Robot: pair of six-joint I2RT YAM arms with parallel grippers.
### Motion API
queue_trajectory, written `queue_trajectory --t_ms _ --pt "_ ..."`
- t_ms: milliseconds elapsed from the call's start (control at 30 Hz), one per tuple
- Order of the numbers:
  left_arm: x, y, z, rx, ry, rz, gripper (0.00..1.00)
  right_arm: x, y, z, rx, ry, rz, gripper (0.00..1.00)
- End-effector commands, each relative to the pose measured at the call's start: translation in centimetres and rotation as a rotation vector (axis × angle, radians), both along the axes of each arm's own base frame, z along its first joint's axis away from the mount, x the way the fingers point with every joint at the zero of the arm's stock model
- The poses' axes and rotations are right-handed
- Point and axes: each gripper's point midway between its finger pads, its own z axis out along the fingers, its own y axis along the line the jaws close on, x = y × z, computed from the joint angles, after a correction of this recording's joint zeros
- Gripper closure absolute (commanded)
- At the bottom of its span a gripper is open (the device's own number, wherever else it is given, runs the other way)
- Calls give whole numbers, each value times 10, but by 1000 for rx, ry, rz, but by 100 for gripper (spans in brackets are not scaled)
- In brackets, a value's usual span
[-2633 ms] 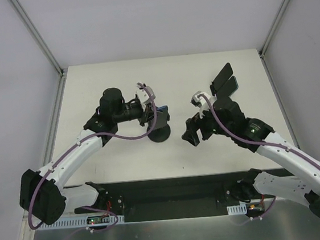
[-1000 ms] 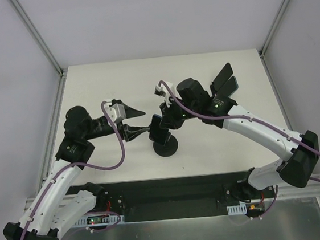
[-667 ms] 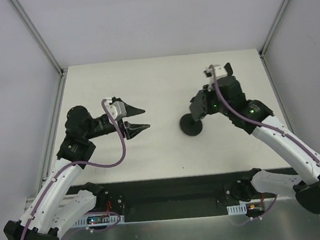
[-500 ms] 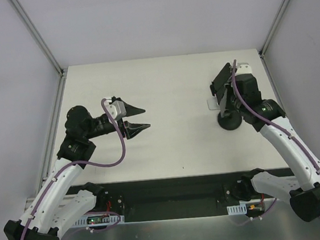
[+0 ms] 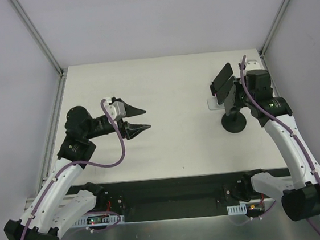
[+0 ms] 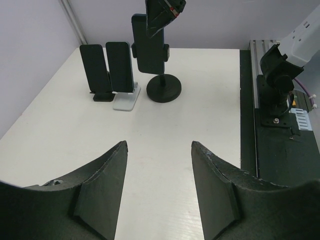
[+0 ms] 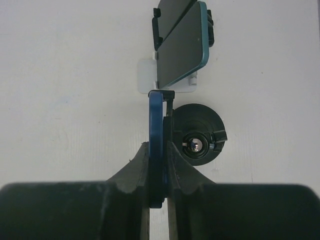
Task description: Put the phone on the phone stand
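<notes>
Your right gripper (image 7: 159, 155) pinches the phone (image 7: 155, 115) across its two flat faces, at its upper end. The phone stands upright on its edge at the right side of the table (image 5: 162, 85), against the cradle of the phone stand (image 6: 164, 92). I cannot tell if it is fully seated there. The left gripper (image 6: 159, 146) hangs over the left side of the table with its jaws spread and nothing between them. The phone is a thin, stiff slab, and I judge its faces smooth and slippery. Hold it flat on both faces and press only as much as is needed, because the screen can crack. The stand looks top-heavy on its thin pole and round base, so a side push may tip it. Two other phones (image 6: 120, 64) stand just beyond it on the far side, so keep clear of them.
</notes>
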Motion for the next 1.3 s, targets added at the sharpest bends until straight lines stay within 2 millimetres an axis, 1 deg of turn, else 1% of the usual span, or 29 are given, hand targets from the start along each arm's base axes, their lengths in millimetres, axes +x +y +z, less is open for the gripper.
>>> queue_trajectory --t_ms 0,67,200,233,333,433,567,700,733,767,800,833,867,900,967,1000,1067,1167,1267 --pt "-6 1 11 -24 -52 -31 48 16 18 27 91 -76 131 100" --pt "-7 1 10 -24 -56 -33 48 16 13 25 117 -72 121 100" --pt "-8 1 10 -25 -62 -34 48 11 19 18 180 -51 132 99" --pt "-8 1 10 -25 -62 -34 48 9 26 13 214 -35 164 99" --pt "-8 2 10 -26 -66 -30 48 6 34 11 263 -37 180 100" --pt "-9 2 12 -28 -70 -33 48 8 31 13 302 -54 168 100" --pt "-10 2 12 -28 -65 -37 48 6 20 2 238 -21 130 100" --pt "-10 1 11 -27 -62 -45 48 4 10 2 173 -19 105 99" --pt "-9 0 10 -26 -58 -48 48 4 4 0 133 -14 85 100" --pt "-9 0 10 -26 -58 -50 48 2 8 -1 107 -8 97 100" --pt "-9 0 10 -26 -55 -50 48 4 2 -1 52 -10 70 100" --pt "-9 -1 9 -24 -53 -53 48 5 2 0 3 -14 69 100" --pt "-8 -1 10 -25 -55 -51 49 4 9 -1 -4 -9 89 100" --pt "-9 -1 10 -25 -52 -53 48 6 11 -5 4 5 96 100" --pt "-9 0 10 -25 -52 -51 49 8 8 -5 -14 4 82 100" --pt "-9 0 10 -25 -55 -51 48 9 2 -4 -36 1 57 99" --pt "-9 0 9 -24 -55 -51 49 10 -3 -1 -43 -9 38 100" --pt "-8 0 9 -23 -52 -53 49 11 -5 0 -37 -3 38 100" --pt "-9 0 9 -25 -53 -53 48 11 -4 -3 -25 8 40 100"
